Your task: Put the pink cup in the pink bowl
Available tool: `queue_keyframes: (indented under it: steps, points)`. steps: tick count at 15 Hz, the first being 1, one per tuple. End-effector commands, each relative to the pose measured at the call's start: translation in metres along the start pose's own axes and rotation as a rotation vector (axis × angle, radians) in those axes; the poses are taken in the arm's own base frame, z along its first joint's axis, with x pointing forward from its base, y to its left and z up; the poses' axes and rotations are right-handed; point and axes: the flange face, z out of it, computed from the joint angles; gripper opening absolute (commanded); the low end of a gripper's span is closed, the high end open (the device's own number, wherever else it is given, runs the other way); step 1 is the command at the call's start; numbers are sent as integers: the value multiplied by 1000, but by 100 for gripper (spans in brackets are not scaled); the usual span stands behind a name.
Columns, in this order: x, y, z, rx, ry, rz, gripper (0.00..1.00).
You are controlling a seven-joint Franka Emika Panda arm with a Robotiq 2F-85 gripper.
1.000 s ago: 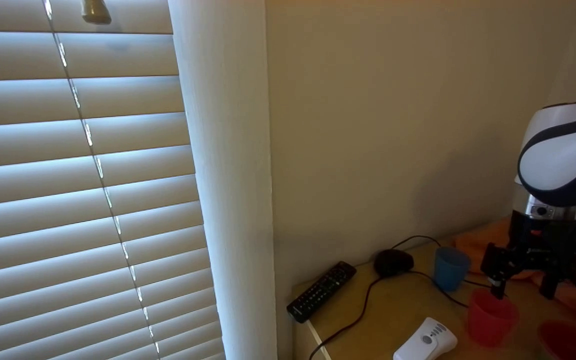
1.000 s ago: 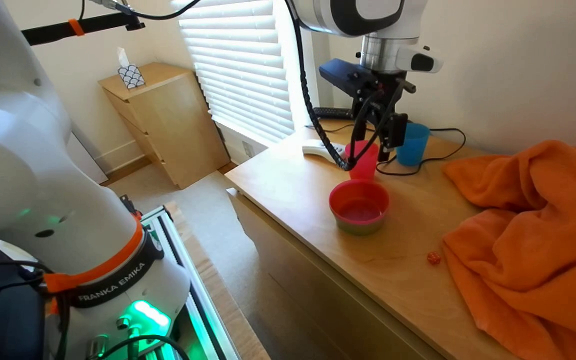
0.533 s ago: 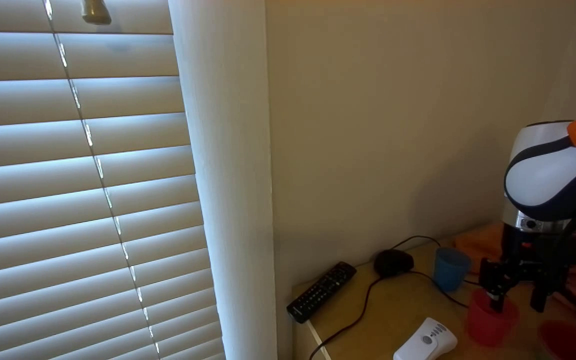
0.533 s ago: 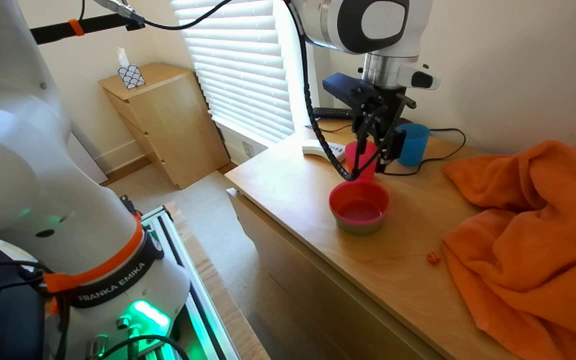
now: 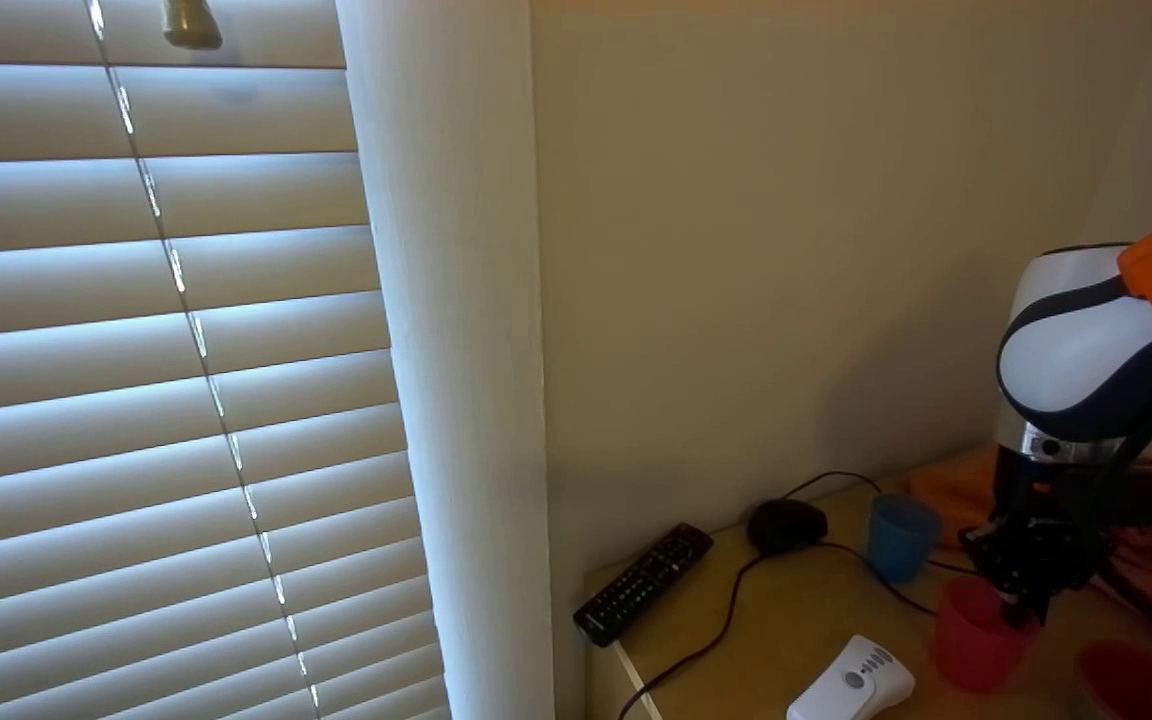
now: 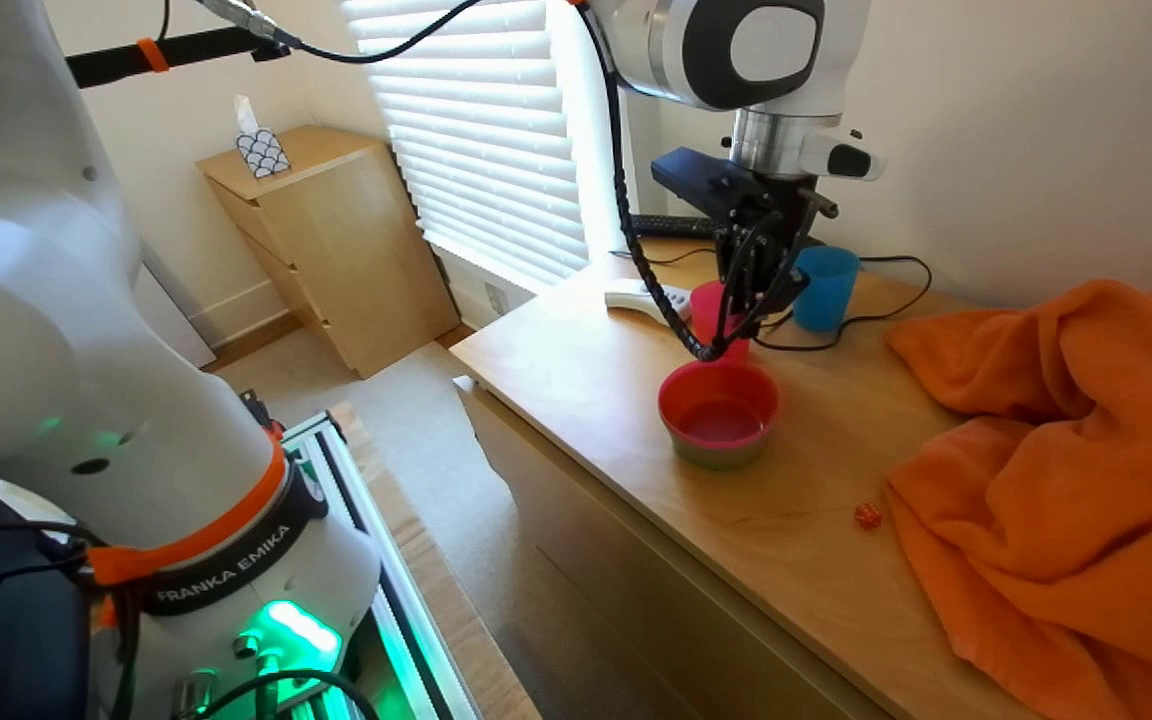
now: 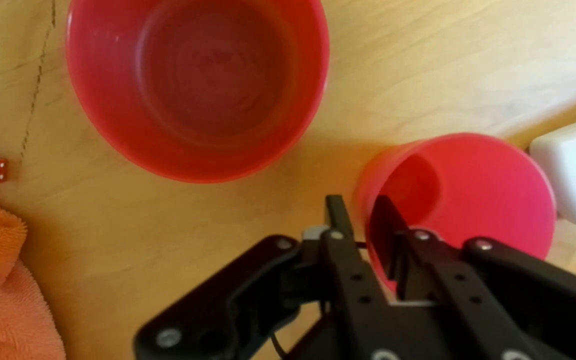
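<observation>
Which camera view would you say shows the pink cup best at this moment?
The wrist view does: it looks down into the pink cup, showing its inside and most of its rim, though the gripper covers part of it. Both exterior views show it smaller, mainly its outer wall, partly hidden by the gripper.

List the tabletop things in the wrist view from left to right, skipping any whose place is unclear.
Orange towel, pink bowl, pink cup, white gadget with buttons.
</observation>
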Motion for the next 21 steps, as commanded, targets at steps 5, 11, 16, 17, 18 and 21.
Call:
queue_keyframes:
  steps: [5,11,16,17,18,21]
  points:
    - [-15,-22,-38,10,49,-55,1]
    - [-72,13,-119,34,38,70,1]
    - [-121,71,-112,55,-29,254,1]
    - [-123,83,-99,75,1,292,1]
    - [-127,92,-89,90,11,319,1]
    - [-125,107,-55,110,97,365,1]
